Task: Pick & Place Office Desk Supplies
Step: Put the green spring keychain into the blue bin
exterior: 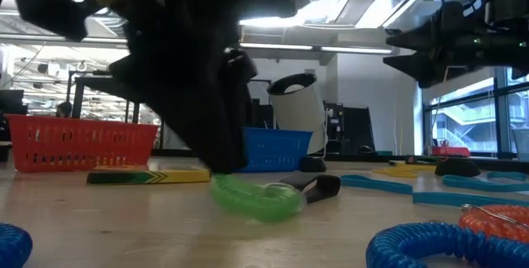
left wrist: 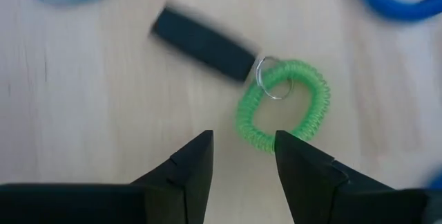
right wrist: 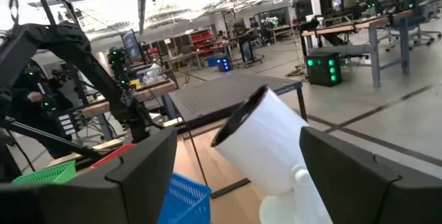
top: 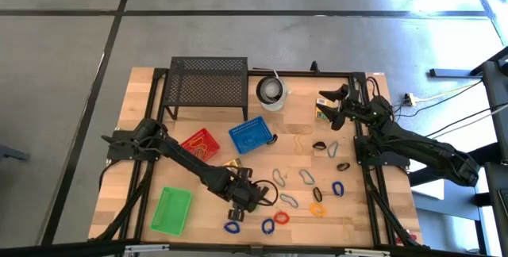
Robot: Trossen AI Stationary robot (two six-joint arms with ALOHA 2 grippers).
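A green coiled loop (left wrist: pixel 283 103) lies flat on the wooden table, joined by a small metal ring (left wrist: pixel 269 79) to a black tab (left wrist: pixel 204 41). My left gripper (left wrist: pixel 243 144) points steeply down over the loop's near end, fingers open on either side of that end. In the low view the loop (exterior: pixel 252 198) lies just in front of the dark gripper (exterior: pixel 219 148). More loops (top: pixel 305 178) in blue, grey, black, orange and red are scattered to the right. My right gripper (top: pixel 329 102) hangs open and raised at the far right, facing the white cup (right wrist: pixel 269 148). My left gripper comes at the green loop's end (left wrist: pixel 259 141) from above, pointing steeply down. One fingertip (left wrist: pixel 293 144) stands right at the coil; whether it touches the loop I cannot tell. The loop lies flat on the table.
A red basket (top: pixel 198 142), a blue basket (top: pixel 248 136) and a green basket (top: pixel 172 209) stand around the left arm. A black mesh stand (top: pixel 208 82) and the white cup (top: pixel 272 92) are at the far edge. A flat yellow-and-green box (exterior: pixel 149 175) lies behind the gripper.
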